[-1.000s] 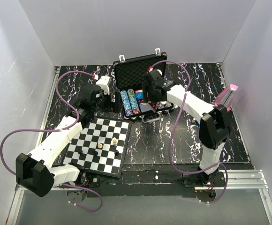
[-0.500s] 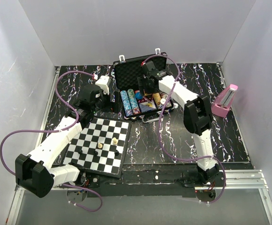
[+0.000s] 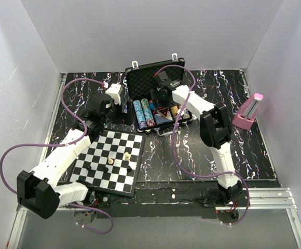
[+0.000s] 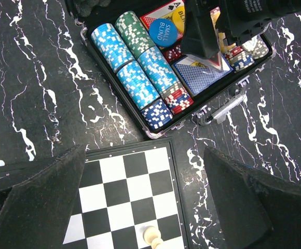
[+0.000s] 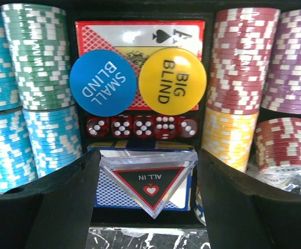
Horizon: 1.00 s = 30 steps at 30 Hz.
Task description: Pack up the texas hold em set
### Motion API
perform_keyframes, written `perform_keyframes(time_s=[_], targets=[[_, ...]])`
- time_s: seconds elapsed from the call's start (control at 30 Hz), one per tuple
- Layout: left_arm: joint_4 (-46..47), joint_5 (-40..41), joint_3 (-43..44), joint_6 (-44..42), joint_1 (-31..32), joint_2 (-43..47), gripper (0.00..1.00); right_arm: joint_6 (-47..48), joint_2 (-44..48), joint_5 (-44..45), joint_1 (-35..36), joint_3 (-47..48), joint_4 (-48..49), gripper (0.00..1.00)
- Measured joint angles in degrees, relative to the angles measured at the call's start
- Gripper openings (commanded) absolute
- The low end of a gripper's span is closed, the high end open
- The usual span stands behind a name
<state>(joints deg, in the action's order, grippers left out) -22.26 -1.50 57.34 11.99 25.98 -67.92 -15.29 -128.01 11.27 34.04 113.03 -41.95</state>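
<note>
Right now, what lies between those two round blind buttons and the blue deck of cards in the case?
A row of five red dice lies there, side by side; the right wrist view shows it.

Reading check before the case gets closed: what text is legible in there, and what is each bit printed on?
"SMALL BLIND": blue button
"BIG BLIND": yellow button
"ALL IN": clear triangle
"A" beside a spade sign: red deck
Pips only, no numerals: dice
No readable print: chips, only their edges show
</note>
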Motion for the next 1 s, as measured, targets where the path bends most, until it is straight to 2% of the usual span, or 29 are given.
perform_keyframes(time_s=[0.2,0.43,0.5,0.57,0.63,0.8,1.0], targets=[[-0.02,0.00,0.00,0.00,0.00,0.00,0.98,-1.53,0.00,0.17,1.42,0.00,0.09,0.52],[-0.02,0.00,0.00,0.00,0.00,0.07,0.98,-2.97,-0.31,0.50,1.86,0.00,0.09,0.57],[-0.02,0.00,0.00,0.00,0.00,0.15,0.98,-3.13,-0.72,0.61,1.86,0.00,0.09,0.62],[0.00,0.02,0.00,0.00,0.00,0.24,0.98,-3.26,-1.29,0.61,1.86,0.00,0.07,0.73],[-0.02,0.00,0.00,0.00,0.00,0.26,0.98,-3.43,-1.88,0.59,1.86,0.02,0.07,0.79],[-0.02,0.02,0.00,-0.02,0.00,0.26,0.98,-3.48,-2.23,0.72,1.86,0.20,0.09,0.87],[-0.02,0.02,0.00,-0.02,0.00,0.33,0.98,-3.37,-2.23,0.76,1.88,0.90,-0.11,0.89]])
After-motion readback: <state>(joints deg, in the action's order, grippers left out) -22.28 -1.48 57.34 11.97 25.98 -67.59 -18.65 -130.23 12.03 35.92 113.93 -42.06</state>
